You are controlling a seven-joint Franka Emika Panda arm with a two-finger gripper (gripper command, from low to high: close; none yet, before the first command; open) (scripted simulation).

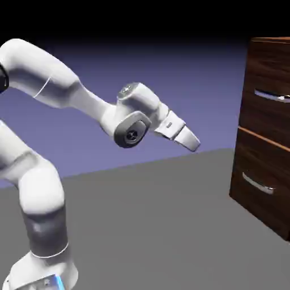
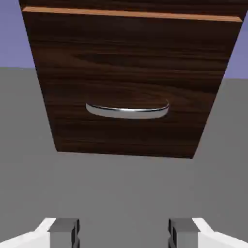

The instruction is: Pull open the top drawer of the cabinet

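White robot arm's gripper [image 1: 194, 143], jaws released and empty, hangs well short of the cabinet [image 1: 266, 68]; approach step, next rising toward the top drawer's handle [image 1: 272, 96].

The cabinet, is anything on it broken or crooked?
No. The cabinet stands straight, both drawers shut flush, with the top drawer and the lower drawer handles level. Nothing stands out.

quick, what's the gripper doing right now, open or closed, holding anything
Gripper: open, holding nothing, short of the cabinet and touching neither drawer handle.
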